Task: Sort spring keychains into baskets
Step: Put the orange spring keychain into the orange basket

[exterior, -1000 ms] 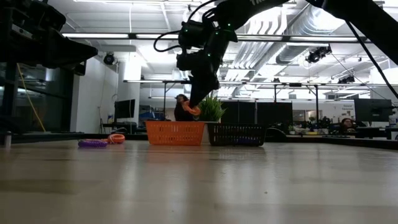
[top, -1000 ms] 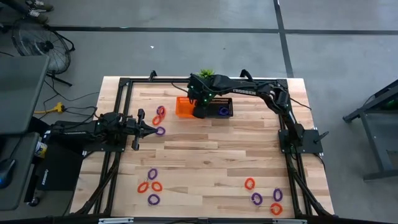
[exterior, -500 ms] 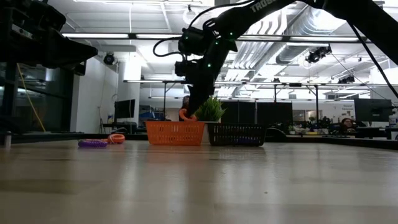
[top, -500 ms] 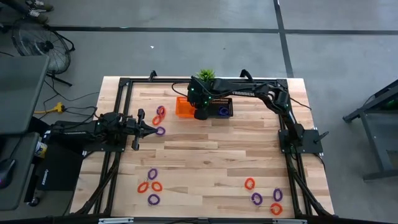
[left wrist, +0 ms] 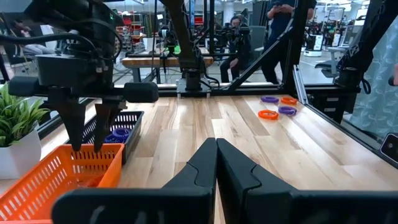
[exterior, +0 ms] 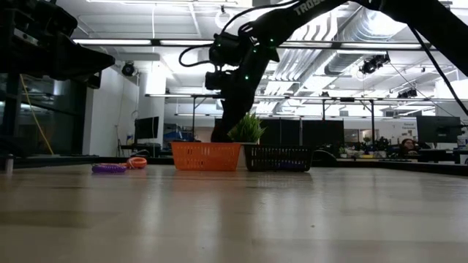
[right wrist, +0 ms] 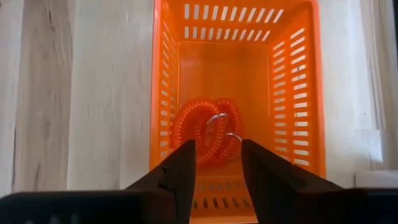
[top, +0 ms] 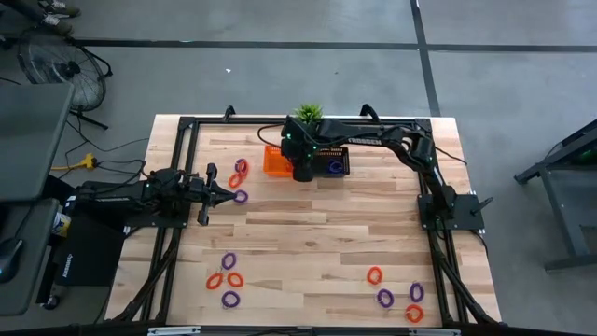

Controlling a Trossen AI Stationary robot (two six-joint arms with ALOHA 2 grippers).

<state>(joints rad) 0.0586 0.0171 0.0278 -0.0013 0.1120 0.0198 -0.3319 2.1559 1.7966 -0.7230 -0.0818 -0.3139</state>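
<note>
My right gripper [right wrist: 214,168] is open and points down over the orange basket [top: 273,161], its fingertips at the basket's rim [exterior: 219,137]. Orange-red spring keychains [right wrist: 205,130] lie on the basket's floor, below the gap between the fingers and apart from them. The black basket [top: 336,163] stands right beside the orange one and holds a purple keychain [top: 335,167]. My left gripper [top: 227,194] is shut and empty at the table's left, next to a purple keychain [top: 241,196].
A small potted plant [top: 309,112] stands just behind the baskets. Loose keychains lie in three groups: by my left gripper [top: 237,175], near left [top: 226,278] and near right [top: 399,295]. The bare wood in the table's middle [top: 317,233] is free.
My right gripper has gone down and a little toward the table's left, onto the orange basket, carrying an orange-red keychain. That keychain no longer hangs below the fingers in the low view and lies in the basket.
</note>
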